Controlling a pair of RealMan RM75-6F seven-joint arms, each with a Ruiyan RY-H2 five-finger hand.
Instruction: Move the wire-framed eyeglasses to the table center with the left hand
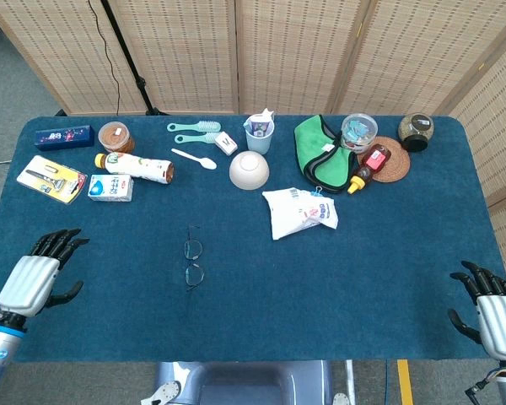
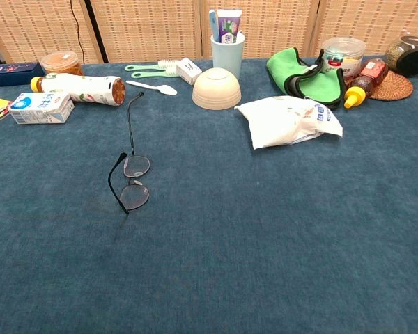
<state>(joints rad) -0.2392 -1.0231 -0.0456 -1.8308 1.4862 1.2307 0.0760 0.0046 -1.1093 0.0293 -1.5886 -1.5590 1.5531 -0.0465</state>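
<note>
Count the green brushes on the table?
2: both green brushes lie side by side at the far edge, left of the blue cup: one farther back, the other just in front. None seem hidden.

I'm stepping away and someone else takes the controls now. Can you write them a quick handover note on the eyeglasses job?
Left robot hand: open, holding nothing, over the near left table edge, well short of the glasses.
Right robot hand: open, idle at the near right corner.
Wire-framed eyeglasses: lying untouched on the blue table, left of center, arms unfolded.
Done: nothing yet.
Left: reach with the left, grasp the glasses, set them at center.
</note>
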